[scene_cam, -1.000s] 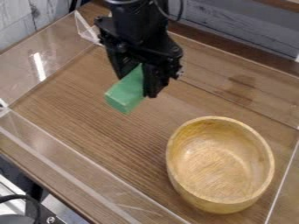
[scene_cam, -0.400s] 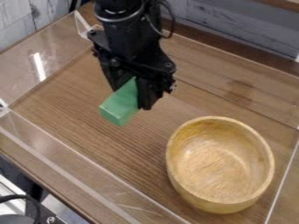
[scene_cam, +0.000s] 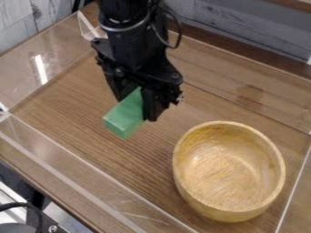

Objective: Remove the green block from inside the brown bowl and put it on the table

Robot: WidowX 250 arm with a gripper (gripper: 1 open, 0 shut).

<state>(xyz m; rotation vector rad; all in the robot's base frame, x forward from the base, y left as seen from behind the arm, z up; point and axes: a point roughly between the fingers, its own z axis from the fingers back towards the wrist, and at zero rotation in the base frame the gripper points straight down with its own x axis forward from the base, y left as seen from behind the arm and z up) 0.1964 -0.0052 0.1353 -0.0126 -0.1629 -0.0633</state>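
The green block [scene_cam: 123,116] hangs tilted between my black gripper's [scene_cam: 137,102] fingers, just above the table [scene_cam: 85,155], left of the brown bowl [scene_cam: 228,169]. The gripper points down and is shut on the block's upper end. The bowl is a light tan wooden bowl at the lower right, and it is empty. I cannot tell whether the block's lower corner touches the wood surface.
Low clear acrylic walls [scene_cam: 49,187] edge the table on the left and front. A grey plank wall [scene_cam: 261,27] runs behind. Bare wood surface lies left of and in front of the block.
The gripper with the green block has drifted slightly down and to the left in the picture. The bowl has not moved.
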